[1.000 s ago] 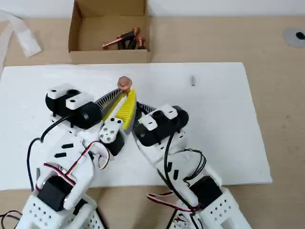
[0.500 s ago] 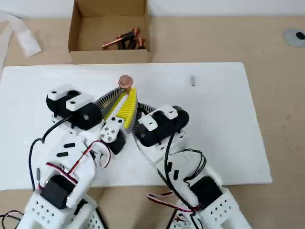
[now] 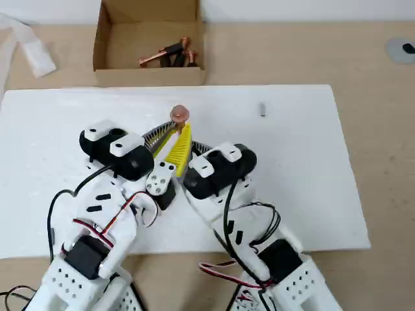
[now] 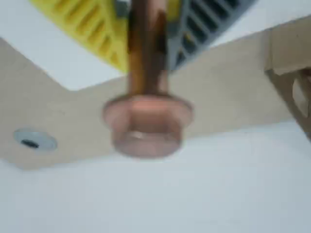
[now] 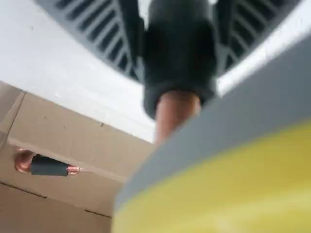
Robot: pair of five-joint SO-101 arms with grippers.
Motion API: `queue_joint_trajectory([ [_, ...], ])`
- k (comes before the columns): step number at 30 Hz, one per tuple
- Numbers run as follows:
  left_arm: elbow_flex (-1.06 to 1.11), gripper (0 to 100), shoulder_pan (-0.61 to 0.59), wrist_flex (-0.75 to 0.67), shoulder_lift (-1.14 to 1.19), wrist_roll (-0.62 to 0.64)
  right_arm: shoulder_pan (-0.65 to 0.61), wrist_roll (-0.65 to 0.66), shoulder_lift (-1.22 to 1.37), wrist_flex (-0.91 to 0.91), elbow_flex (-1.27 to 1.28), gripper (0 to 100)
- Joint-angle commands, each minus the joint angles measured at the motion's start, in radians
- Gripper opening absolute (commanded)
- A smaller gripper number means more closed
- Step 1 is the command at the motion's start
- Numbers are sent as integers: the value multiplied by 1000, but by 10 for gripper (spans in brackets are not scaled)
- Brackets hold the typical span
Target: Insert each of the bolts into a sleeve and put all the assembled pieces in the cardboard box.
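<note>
**High view.** Tan tabletop [image 3: 376,116] carrying a white board [image 3: 292,181]. The cardboard box [image 3: 149,78] stands on the tabletop just beyond the board's far edge, with assembled pieces [image 3: 170,55] lying in its right part. The left arm [image 3: 113,152] and right arm [image 3: 217,170] are side by side over the board and converge near its far edge. The left fingers [image 3: 182,142], one yellow and one grey, are closed on a copper bolt [image 3: 179,116], whose round head points toward the box.

**Left wrist view.** The bolt's shaft is clamped between the yellow and grey fingers, and the head projects clear of their tips. A corner of the box is at the frame edge.

**Right wrist view.** The right fingers [image 5: 92,24], grey and ribbed, are closed on a black sleeve [image 5: 180,63]. The copper shaft emerges from the sleeve's end, so the bolt is only partway in the sleeve. The other arm's grey-and-yellow finger crosses the foreground. Beyond lies the box, with one assembled piece visible inside.
</note>
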Motion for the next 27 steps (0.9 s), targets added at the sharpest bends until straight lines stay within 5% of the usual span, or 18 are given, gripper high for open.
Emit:
queue_joint_trajectory([
  [1,-57,6,2,63,-1,-2,-7,-11,-21,-31,-15,9],
  [12,-112,19,2,150,-2,5,-7,-11,-21,-31,-15,9],
  [16,-107,107,0,157,-2,140,-7,-11,-21,-31,-15,9],
  [27,-278,153,0,420,-1,226,-4,-11,-12,-28,-15,9],
])
